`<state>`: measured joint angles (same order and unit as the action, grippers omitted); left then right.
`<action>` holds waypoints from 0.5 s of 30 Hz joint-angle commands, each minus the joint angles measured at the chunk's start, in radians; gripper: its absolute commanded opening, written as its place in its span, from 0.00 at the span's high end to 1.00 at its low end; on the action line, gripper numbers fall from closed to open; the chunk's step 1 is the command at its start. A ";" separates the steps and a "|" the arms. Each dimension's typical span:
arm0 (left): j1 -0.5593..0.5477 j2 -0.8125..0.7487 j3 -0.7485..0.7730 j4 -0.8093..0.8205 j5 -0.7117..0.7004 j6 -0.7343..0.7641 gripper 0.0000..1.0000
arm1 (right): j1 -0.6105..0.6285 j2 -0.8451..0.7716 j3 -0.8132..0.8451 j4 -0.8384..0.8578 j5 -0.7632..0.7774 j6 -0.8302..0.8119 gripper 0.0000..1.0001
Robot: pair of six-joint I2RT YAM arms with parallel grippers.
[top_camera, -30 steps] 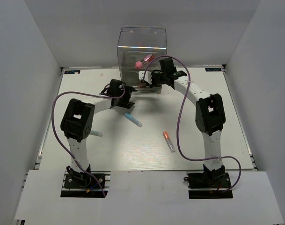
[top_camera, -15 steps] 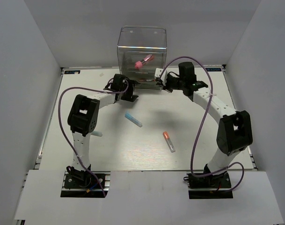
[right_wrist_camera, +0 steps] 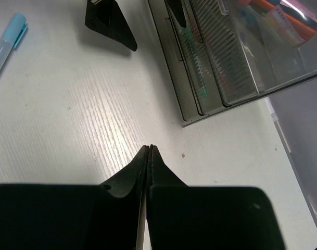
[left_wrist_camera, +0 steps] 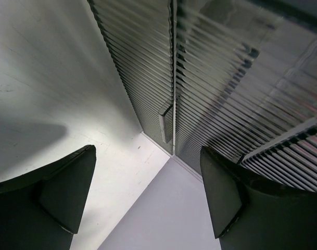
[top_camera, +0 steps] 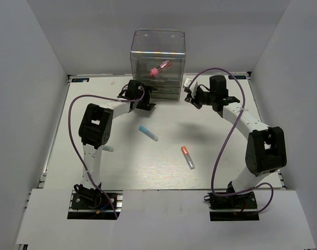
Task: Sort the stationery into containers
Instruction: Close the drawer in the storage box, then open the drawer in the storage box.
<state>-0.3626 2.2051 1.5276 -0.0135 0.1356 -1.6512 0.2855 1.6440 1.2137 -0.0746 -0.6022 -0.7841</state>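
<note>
The left gripper (left_wrist_camera: 147, 156) is held spread just before the clear drawer box (top_camera: 158, 49), the right gripper (right_wrist_camera: 149, 149) is pressed together empty nearby, and the blue-capped marker (top_camera: 148, 133) and orange-tipped pen (top_camera: 188, 157) are seen lying on the table (top_camera: 148, 169).

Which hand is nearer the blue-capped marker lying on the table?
Left. The left hand sits just beyond the blue-capped marker, by the clear box; the right hand is farther off, toward the right side.
</note>
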 commanded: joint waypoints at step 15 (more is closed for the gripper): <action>-0.009 0.015 0.003 0.138 -0.021 -0.016 0.24 | -0.029 -0.058 -0.046 0.042 -0.025 0.055 1.00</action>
<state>-0.3729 2.2475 1.5356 0.0589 0.1345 -1.6627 0.2592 1.6260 1.1797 -0.0540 -0.6060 -0.7471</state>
